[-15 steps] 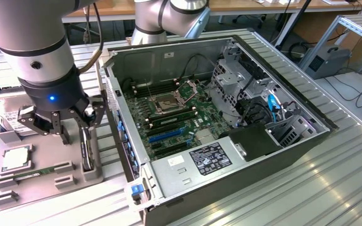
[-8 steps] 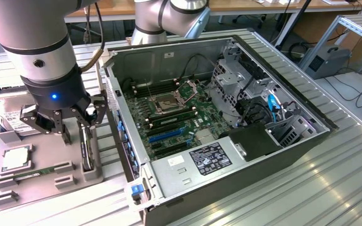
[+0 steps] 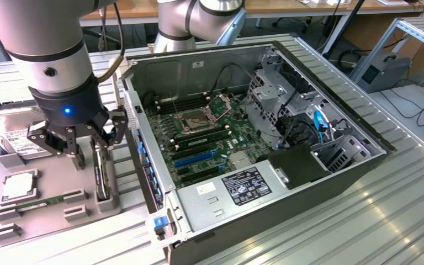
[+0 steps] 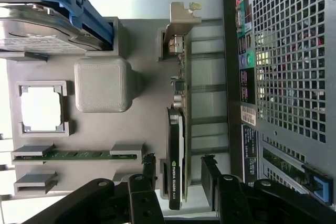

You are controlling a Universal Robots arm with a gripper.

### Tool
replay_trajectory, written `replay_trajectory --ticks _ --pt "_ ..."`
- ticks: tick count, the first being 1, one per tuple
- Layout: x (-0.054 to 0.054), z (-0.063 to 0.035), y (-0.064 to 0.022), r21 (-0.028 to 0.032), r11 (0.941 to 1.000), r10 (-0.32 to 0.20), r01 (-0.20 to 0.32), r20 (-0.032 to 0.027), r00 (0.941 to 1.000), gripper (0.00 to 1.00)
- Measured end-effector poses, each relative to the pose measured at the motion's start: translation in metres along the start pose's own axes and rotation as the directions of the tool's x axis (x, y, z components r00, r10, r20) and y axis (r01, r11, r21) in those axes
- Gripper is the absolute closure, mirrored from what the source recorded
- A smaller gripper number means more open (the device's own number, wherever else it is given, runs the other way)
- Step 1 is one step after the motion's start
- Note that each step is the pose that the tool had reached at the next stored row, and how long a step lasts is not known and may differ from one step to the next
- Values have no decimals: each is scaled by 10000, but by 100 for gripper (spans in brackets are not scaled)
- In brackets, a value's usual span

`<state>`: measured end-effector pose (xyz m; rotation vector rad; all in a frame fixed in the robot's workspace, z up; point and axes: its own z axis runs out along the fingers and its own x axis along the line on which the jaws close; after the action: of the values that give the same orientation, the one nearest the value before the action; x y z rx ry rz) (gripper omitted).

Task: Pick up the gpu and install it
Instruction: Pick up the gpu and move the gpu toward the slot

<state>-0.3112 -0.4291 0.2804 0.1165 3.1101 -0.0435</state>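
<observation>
The jaws stood partly open and held nothing. They hung low over the gpu, one on each side of its black fan shroud. In the wrist view a fingertip flanked the card on the side towards the computer case, and its partner flanked it on the side away from the case. A narrow gap showed between each tip and the card.

The gpu stood on its long edge in a slot of a grey parts holder. This was the slot closest to the case, and the card ran parallel to the case's perforated rear panel. Its silver end bracket sat at the end of the card away from the jaws.

The holder lay on the slatted metal desk, just beside the case's rear panel. Further from the case than the gpu, the holder also carried a silver hard drive, a square processor in its own frame and a narrow green memory stick. All three were apart from the card.

The case lay on its side with the panel off, its green motherboard facing up. The robot arm came down over the holder, outside the case.
</observation>
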Motion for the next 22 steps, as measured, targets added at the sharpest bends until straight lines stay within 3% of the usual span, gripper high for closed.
replay_trajectory --ticks 11,22 --pt "-30 14 89 76 10000 -3 3 6 10000 52" --pt "-38 50 160 93 10000 -3 2 7 10000 52"
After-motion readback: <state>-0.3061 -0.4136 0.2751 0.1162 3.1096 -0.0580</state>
